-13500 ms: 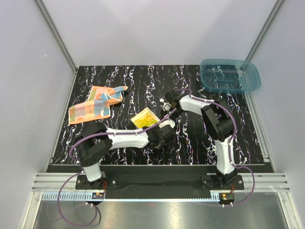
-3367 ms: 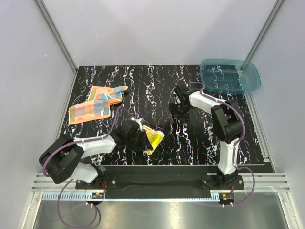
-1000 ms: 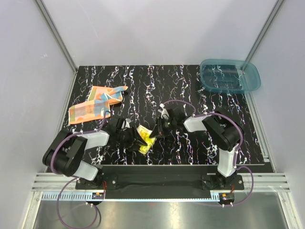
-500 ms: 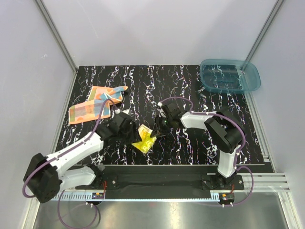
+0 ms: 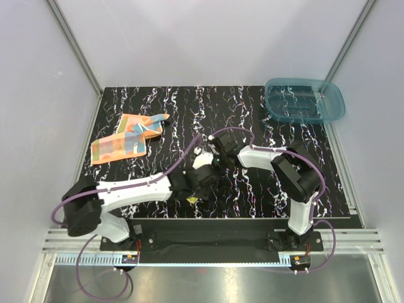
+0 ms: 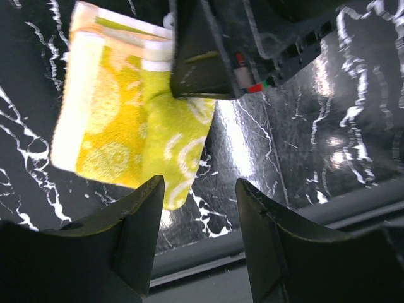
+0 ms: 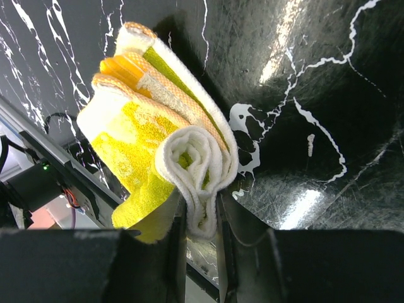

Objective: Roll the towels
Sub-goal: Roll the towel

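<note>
Overhead, the left gripper (image 5: 203,175) seemingly hides most yellow towel (image 5: 191,199).

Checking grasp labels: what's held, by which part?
Right gripper pinches the yellow towel by its folded white edge; left gripper open, holding nothing.

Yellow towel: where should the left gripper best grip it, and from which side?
Probably the free corner of the yellow towel, away from the fold that the right gripper pinches. It is thin and points between the fingers of the open left gripper, so come straight on.
</note>
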`<state>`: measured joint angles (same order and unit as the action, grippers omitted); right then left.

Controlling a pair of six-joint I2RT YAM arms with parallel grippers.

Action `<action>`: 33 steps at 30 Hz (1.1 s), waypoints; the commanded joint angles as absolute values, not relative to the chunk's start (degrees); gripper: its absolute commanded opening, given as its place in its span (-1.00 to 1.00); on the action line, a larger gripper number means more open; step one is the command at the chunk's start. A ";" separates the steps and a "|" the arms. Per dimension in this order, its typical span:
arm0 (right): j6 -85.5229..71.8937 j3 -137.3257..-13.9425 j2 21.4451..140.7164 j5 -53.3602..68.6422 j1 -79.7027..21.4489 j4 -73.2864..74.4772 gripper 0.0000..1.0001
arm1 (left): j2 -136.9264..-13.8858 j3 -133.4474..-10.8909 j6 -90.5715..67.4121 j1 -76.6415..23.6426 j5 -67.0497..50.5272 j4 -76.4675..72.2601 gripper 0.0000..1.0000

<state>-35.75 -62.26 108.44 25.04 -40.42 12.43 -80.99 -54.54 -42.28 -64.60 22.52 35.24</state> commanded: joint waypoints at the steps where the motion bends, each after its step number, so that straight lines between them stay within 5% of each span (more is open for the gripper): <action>1: -33.57 -62.84 109.78 21.27 -41.04 16.96 -0.66 | -86.02 -58.97 -41.75 -66.36 28.12 36.30 0.10; 26: -31.20 -68.28 112.15 22.06 -40.96 22.58 -0.64 | -98.00 -49.14 -43.24 -68.29 27.34 31.04 0.10; 33: -29.71 -69.52 113.64 25.83 -39.73 22.77 -0.61 | -95.62 -43.77 -41.75 -68.12 24.88 26.37 -0.06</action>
